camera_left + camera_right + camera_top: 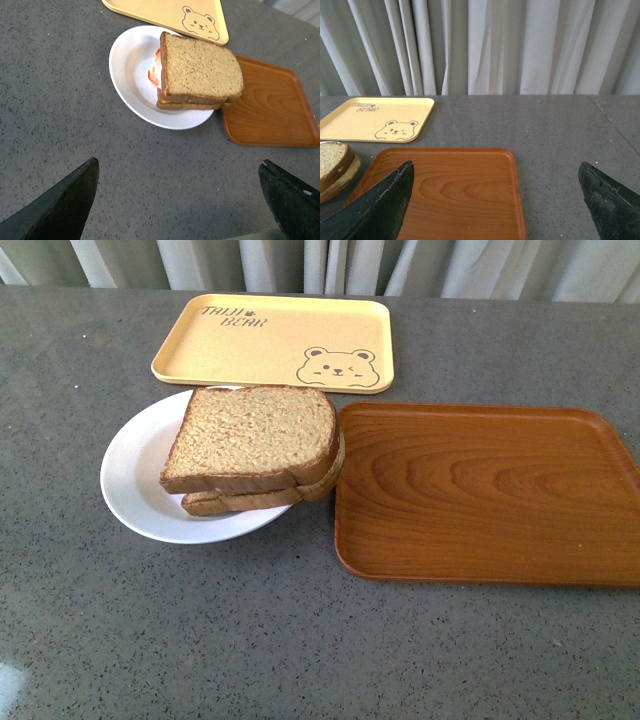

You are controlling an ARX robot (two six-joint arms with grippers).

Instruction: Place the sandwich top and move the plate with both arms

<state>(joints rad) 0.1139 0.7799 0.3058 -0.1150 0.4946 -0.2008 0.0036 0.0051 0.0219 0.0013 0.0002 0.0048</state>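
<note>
Brown wholegrain bread, the sandwich top (255, 430), lies askew on a lower slice (240, 502). The stack sits on the right half of the round white plate (135, 475). From the left wrist view a bit of red and white filling (154, 75) peeks out between the slices on the side facing the bare part of the plate. The sandwich's far right edge overhangs the plate rim and reaches the left rim of the wood-grain tray (480, 490); whether it touches that rim I cannot tell. The yellow bear-print tray (275, 340) lies just behind the plate, and all of it rests on a grey speckled tabletop (300, 650), with pale curtains (485, 45) at the back.

The left gripper (178, 167) hangs above the table on the near side of the plate, well apart from it, its jaws spread wide with nothing between them. The right gripper (496, 166) is likewise spread wide and empty, in front of the wood-grain tray. Neither arm shows in the front view.
</note>
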